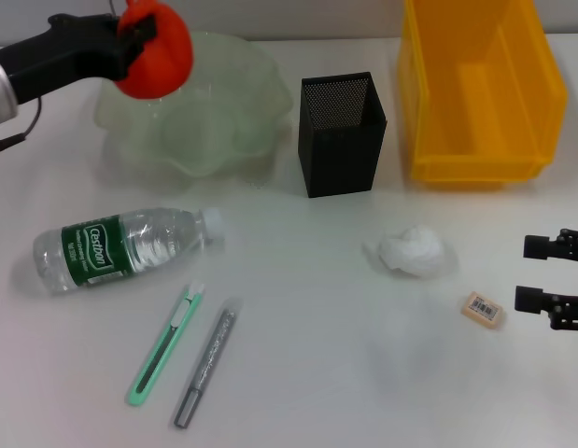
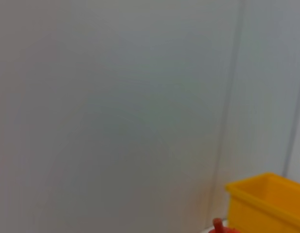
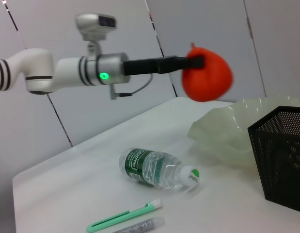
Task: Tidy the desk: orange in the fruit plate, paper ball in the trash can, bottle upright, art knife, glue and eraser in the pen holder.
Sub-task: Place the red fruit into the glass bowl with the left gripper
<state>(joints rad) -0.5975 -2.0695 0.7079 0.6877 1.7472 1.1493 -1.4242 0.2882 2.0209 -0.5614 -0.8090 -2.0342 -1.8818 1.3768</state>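
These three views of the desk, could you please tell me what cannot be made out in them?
- Left hand: head view, the round orange fruit it holds covers one fingertip.
- Right hand: head view, cut off by the edge.
- Small beige eraser: label print too small to read.
- Yellow plastic bin: left wrist view shows only a corner, mostly wall.
- Black mesh pen holder: right wrist view, cut off by the edge.

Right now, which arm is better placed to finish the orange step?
Left. The left gripper already holds the orange in the air above the fruit plate. The right gripper waits open across the desk, beside the eraser.
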